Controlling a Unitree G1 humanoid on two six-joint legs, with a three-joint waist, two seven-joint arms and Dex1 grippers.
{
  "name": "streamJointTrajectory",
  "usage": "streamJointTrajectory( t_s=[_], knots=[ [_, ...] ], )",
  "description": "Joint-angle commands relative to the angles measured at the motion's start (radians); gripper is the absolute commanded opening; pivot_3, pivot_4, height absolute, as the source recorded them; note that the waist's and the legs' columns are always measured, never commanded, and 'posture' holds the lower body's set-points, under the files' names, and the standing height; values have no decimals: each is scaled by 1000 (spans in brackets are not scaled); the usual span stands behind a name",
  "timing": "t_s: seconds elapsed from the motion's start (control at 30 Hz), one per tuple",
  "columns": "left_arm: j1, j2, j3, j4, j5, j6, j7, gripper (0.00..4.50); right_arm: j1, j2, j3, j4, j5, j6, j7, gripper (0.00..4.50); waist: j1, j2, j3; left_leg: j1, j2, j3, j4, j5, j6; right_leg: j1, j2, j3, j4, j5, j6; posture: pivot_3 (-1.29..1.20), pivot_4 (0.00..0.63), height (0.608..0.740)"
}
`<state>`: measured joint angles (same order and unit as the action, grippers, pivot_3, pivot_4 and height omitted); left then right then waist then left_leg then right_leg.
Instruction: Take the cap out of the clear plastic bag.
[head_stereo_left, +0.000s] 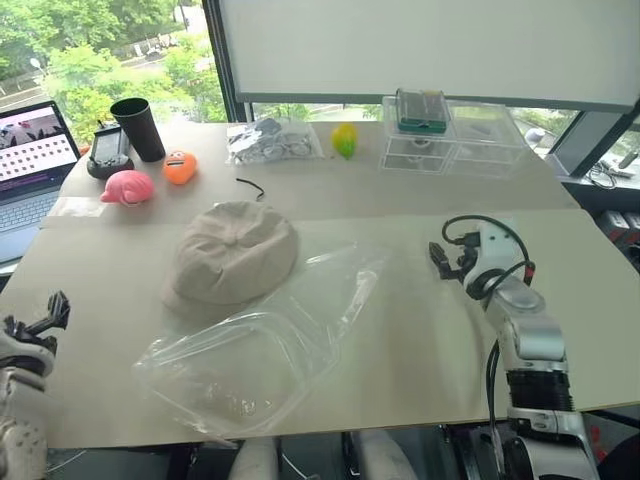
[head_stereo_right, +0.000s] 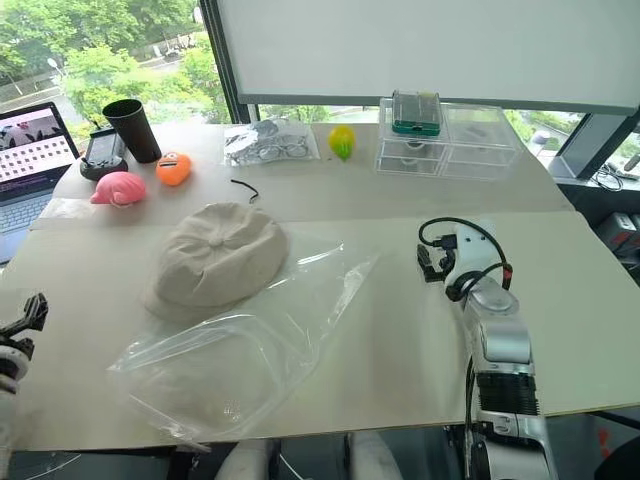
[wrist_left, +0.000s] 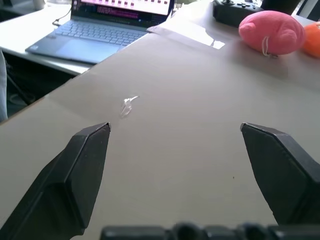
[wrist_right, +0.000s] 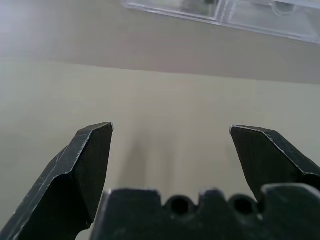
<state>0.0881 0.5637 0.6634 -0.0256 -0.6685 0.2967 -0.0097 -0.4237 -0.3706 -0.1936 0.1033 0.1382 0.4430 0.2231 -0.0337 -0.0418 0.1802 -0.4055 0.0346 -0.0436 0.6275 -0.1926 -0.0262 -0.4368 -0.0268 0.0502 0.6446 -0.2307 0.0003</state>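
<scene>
While I look down from the head cam, I see the cap (head_stereo_left: 235, 250) lying flat on the table (head_stereo_left: 420, 330), top button up, out of the clear plastic bag (head_stereo_left: 250, 355). Bag lies crinkly & flat just in front of the cap, toward me; the cap's near edge touches or sits on the bag's rim, can't tell which. Nothing holds the cap or bag. My left gripper (wrist_left: 175, 132) is way off at the table's left edge, jaws wide apart w/ nothing between them, over bare table; its wrist cam sees the laptop (wrist_left: 107, 30) and the pink plush toy (wrist_left: 272, 31) ahead. My right gripper (wrist_right: 171, 129) is well to the right of the bag, jaws also spread wide & empty, pointing at the clear plastic drawers (head_stereo_left: 450, 140) at the far side. A green box (head_stereo_left: 421, 110) sits on those drawers. Far back left: black cup (head_stereo_left: 138, 128), orange toy (head_stereo_left: 180, 167), a black gadget (head_stereo_left: 108, 152). Back middle: small bag of stuff (head_stereo_left: 270, 140), a yellow-green toy (head_stereo_left: 345, 140), and a short black cord (head_stereo_left: 250, 187) just behind the cap.
</scene>
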Motion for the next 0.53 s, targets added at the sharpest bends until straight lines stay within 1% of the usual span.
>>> streamJointTrajectory(
  t_s=[0.03, 0.23, 0.53],
  knots=[
    [-55, -10, -1, 14, 103, -79, 31, 4500, 0, -23, -38, 1, -12, -62, -24, 4458, -2, 0, 0, 0, 0, 1, 0, 0, 0, 0, 0, 1, 0, 0, 0, 0, 150, 740],
    [-120, -35, -1, 59, 164, -106, 41, 4500, 17, -23, -36, 6, -15, -86, -35, 4458, -11, 0, 0, 2, 1, 5, 0, 0, 0, 0, 1, 6, 1, 1, 2, 0, 150, 740],
    [-160, -47, 5, 86, 173, -95, 14, 4500, 22, -28, -48, 1, -16, -77, -47, 4458, -10, -1, 0, 4, 1, 13, 1, 0, 0, 0, 1, 13, 2, 3, 7, 0, 150, 740]
  ],
)
